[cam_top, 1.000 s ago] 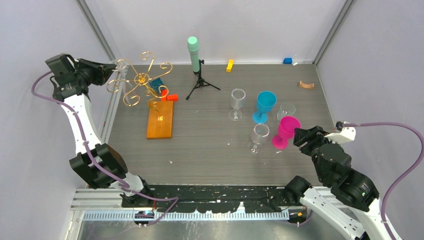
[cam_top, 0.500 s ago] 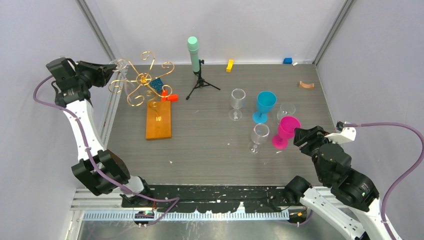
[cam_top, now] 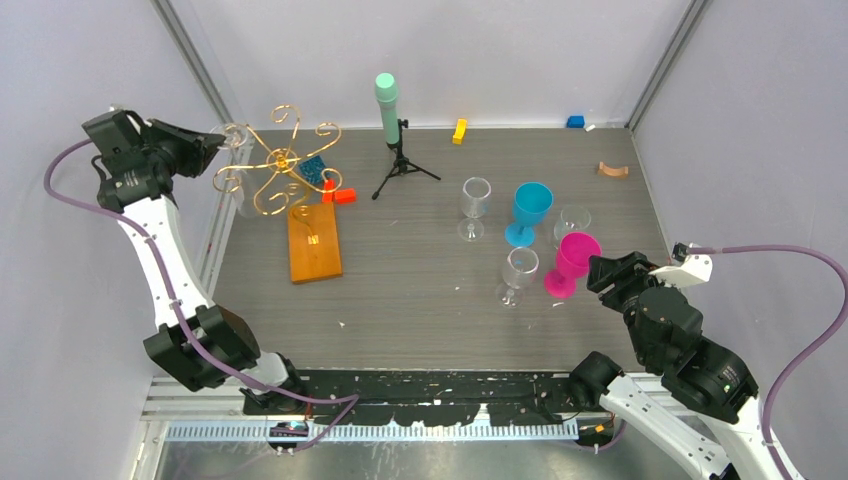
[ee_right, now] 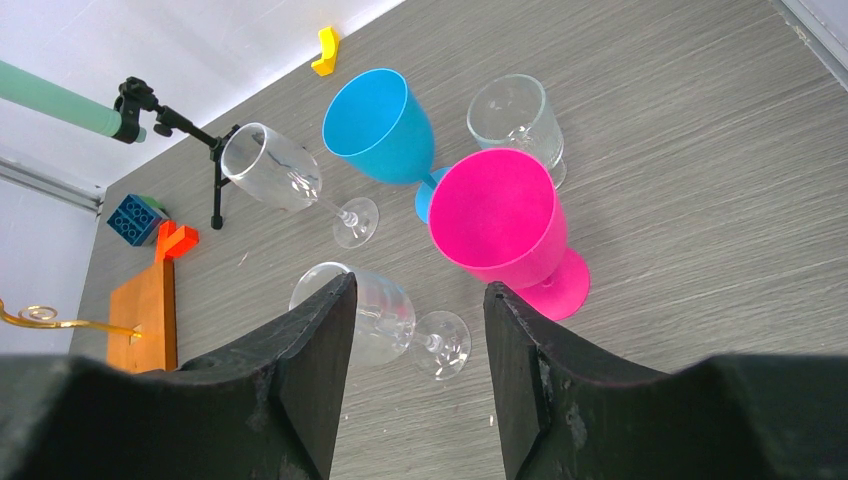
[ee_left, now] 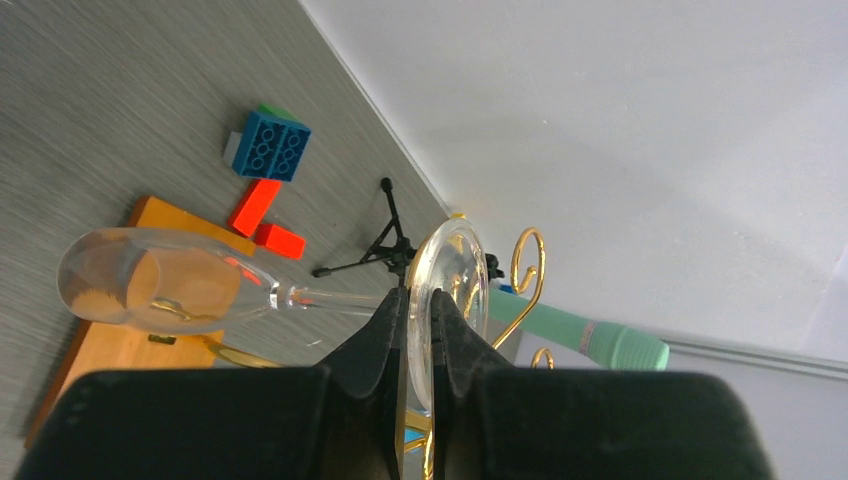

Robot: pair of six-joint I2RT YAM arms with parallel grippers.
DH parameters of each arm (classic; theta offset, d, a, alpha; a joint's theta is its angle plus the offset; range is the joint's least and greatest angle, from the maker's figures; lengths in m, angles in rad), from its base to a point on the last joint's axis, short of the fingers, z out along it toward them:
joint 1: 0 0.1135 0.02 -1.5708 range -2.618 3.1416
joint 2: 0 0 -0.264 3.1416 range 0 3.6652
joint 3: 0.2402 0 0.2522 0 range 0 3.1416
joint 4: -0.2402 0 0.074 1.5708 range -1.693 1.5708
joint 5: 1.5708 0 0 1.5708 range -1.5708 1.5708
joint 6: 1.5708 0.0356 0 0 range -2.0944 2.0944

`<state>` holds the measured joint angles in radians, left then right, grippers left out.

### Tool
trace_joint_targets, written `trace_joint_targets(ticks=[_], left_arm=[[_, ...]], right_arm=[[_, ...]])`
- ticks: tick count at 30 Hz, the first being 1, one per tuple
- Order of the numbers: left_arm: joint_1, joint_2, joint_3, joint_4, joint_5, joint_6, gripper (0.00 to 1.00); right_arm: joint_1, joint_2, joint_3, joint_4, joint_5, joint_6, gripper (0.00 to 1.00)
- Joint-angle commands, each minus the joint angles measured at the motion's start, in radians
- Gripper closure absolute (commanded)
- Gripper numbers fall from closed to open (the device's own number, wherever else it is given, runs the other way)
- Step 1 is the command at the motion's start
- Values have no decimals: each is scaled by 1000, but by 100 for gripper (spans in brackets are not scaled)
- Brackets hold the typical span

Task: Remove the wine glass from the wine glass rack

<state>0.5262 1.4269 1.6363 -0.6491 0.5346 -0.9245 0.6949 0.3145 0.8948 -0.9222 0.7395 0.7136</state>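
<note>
The wine glass rack (cam_top: 283, 160) is gold scrolled wire on an orange wooden base (cam_top: 314, 243), at the far left. My left gripper (cam_top: 215, 140) is raised at the rack's left arm and shut on the round foot of a clear wine glass (cam_top: 237, 133). In the left wrist view the fingers (ee_left: 385, 330) pinch the foot (ee_left: 450, 275); stem and bowl (ee_left: 150, 280) point away, above the base (ee_left: 110, 345). A gold scroll (ee_left: 527, 270) stands right behind the foot; I cannot tell whether they touch. My right gripper (cam_top: 600, 272) is open and empty beside the pink goblet (ee_right: 500, 215).
A mint-green cylinder on a black tripod (cam_top: 388, 105) stands behind centre. Three clear glasses (cam_top: 475, 205) (cam_top: 519, 272) (cam_top: 573, 222), a blue goblet (cam_top: 530, 210) and the pink goblet (cam_top: 575, 262) cluster right of centre. A blue brick (cam_top: 313, 168) and red blocks (cam_top: 338, 193) lie by the rack.
My left gripper has drawn left with the glass foot in it. The rack's top and its orange base have shifted slightly left with it. The right arm has not moved.
</note>
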Motion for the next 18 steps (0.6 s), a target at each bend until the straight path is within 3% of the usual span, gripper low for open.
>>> trace_joint_targets(ticks=[1, 8, 12, 18], left_arm=[[8, 2, 84, -58, -13, 126, 99], [7, 22, 135, -119, -24, 188, 93], [7, 11, 115, -99, -11, 173, 100], [7, -15, 87, -34, 19, 124, 100]], right_arm=[[5, 10, 4, 10, 32, 21, 45], [5, 21, 4, 10, 35, 26, 45], [5, 29, 3, 11, 35, 30, 45], [5, 35, 4, 12, 38, 31, 45]])
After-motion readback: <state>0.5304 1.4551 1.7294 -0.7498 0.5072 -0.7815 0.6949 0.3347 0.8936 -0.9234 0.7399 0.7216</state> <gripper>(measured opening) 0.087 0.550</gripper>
